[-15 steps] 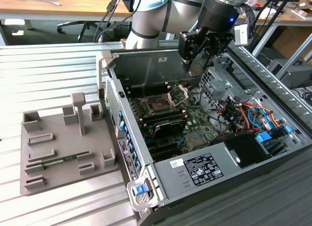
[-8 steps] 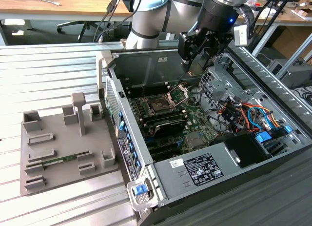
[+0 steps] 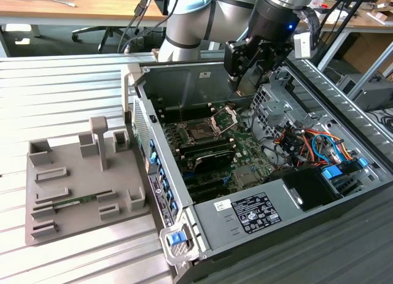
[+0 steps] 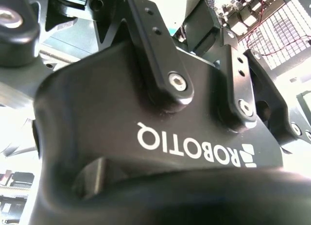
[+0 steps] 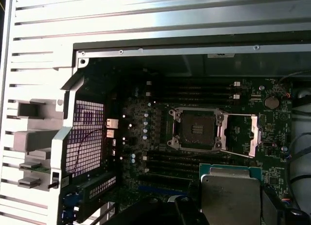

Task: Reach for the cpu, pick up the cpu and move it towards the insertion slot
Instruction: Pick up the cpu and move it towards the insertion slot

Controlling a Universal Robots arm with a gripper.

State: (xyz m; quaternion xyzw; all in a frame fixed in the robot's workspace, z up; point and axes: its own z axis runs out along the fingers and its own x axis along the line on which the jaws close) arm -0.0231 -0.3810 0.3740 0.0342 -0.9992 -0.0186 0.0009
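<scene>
My gripper [image 3: 245, 72] hangs over the open computer case [image 3: 202, 235], clamped on the cpu [image 5: 229, 195]; in the first wrist view the chip sits flat between my fingers, silvery top up. The insertion slot [image 5: 196, 129] lies near it on the motherboard [image 5: 146, 137], dark socket bare, hinged bracket [image 5: 255, 136] swung open beside it. To carry well: keep the chip level, square its edges to the frame, stay clear of the bracket. Grey tray [image 3: 80, 186] sits outside the case.

A ribbed metal table [image 3: 67, 81] carries 2 things: a grey plastic tray [image 3: 80, 192] toward the exterior view's left, and just beside it an open computer case [image 3: 245, 173].
</scene>
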